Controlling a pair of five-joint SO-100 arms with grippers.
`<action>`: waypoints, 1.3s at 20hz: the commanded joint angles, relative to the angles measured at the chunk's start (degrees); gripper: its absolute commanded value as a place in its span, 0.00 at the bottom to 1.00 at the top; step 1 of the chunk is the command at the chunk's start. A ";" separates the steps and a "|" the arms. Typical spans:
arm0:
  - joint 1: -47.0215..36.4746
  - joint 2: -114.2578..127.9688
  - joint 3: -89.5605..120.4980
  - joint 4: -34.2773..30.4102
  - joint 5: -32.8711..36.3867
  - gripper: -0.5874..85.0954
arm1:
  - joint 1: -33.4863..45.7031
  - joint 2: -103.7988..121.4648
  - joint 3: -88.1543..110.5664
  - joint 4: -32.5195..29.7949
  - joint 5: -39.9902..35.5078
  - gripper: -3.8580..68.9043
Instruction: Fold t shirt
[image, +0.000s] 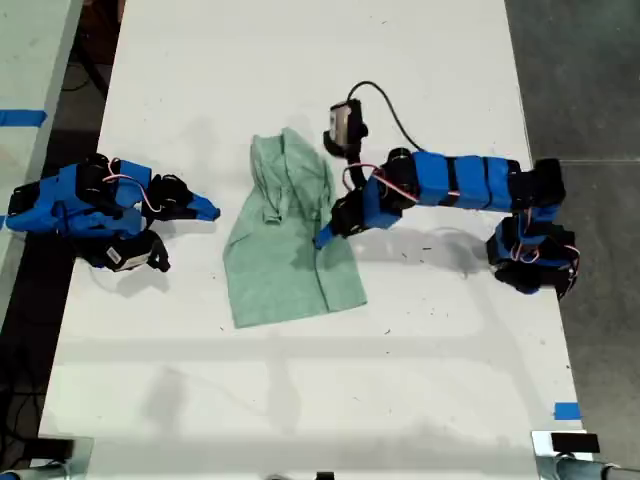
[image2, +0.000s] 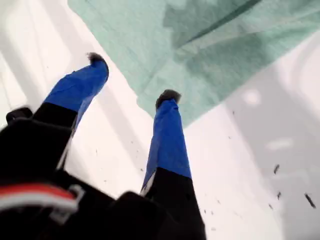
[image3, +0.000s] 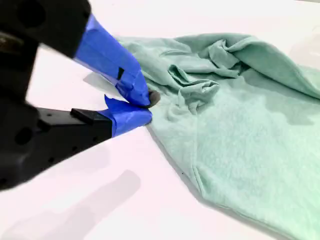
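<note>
Two blue arms sit on the white tabletop (image: 420, 380), one on either side of the t shirt (image: 285, 250). The t shirt lies near the middle of the tabletop, pale mint green and wrinkled. Its upper part is bunched into folds and its lower part lies flatter, spreading toward 6 o'clock in the exterior view.

From 3 o'clock of the shirt in the exterior view, my first gripper (image: 325, 233) reaches in over the cloth's near edge. Its fingers are spread wide apart and hold nothing. In the first wrist view one fingertip (image2: 167, 96) is at the very edge of the cloth, and the other (image2: 95, 57) is over bare tabletop beside it.

At 9 o'clock of the shirt in the exterior view is my second gripper (image: 208, 210), low over the tabletop and pointing at the cloth. Its fingers are closed together tip to tip, with nothing between them. The second wrist view shows their tips (image3: 145, 97) just beside the shirt's edge, close to a crumpled sleeve. I cannot tell from that view whether they touch the cloth. The exterior view shows a strip of bare tabletop between them and the shirt.
</note>
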 joint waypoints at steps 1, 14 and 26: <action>0.09 0.26 -0.35 -1.14 0.44 0.01 | 3.16 18.81 12.74 2.55 2.72 0.27; 0.26 0.26 -0.18 -1.32 0.70 0.01 | 9.93 113.82 115.75 -22.76 8.00 0.07; 0.44 0.26 0.26 -1.85 1.14 0.01 | 11.69 114.79 122.61 -20.21 11.78 0.07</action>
